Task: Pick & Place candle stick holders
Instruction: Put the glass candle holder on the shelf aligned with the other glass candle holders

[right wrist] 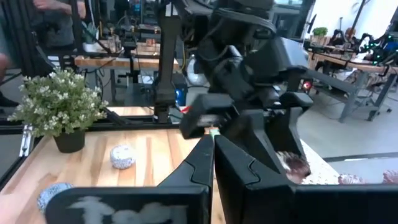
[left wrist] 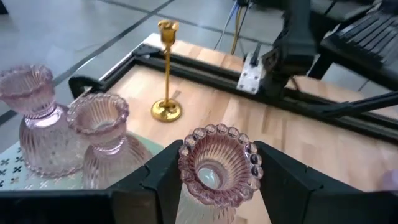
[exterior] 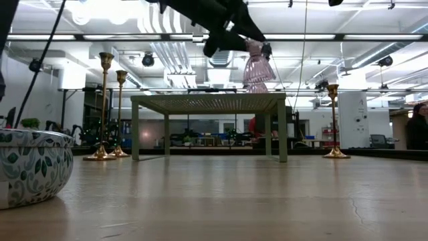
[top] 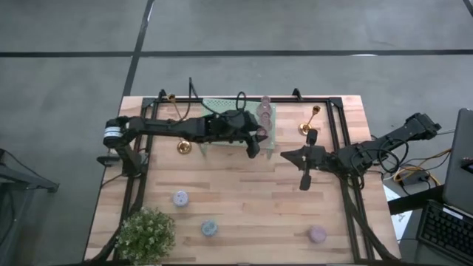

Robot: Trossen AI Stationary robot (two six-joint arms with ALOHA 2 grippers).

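Note:
My left gripper (left wrist: 216,186) is shut on a pink ribbed glass candle holder (left wrist: 217,165), which it carries above the right end of the mint-green rack (top: 225,111). Two more pink glass holders (left wrist: 37,118) (left wrist: 102,134) stand by their bases on the rack. Gold candlesticks stand upright on the table at the rack's left (top: 183,147), at the far left corner (top: 171,97) and at the far right (top: 310,122). My right gripper (right wrist: 211,165) is shut and empty; it hovers right of the rack (top: 287,156). My left gripper pinches the pink holder between its two fingers (left wrist: 163,174), one on each side of the ribbed body just below the scalloped rim (left wrist: 186,163). The fingers come from the table's left, slanting a little down. The holder is upright, mouth up, lifted clear of the rack (exterior: 257,65).
Small round cups lie on the near half of the table (top: 180,198) (top: 209,227) (top: 317,234). A potted plant (top: 145,235) stands at the near left corner. A black frame (top: 341,133) runs along the table's edges. A wide bare stretch of wood lies in the middle.

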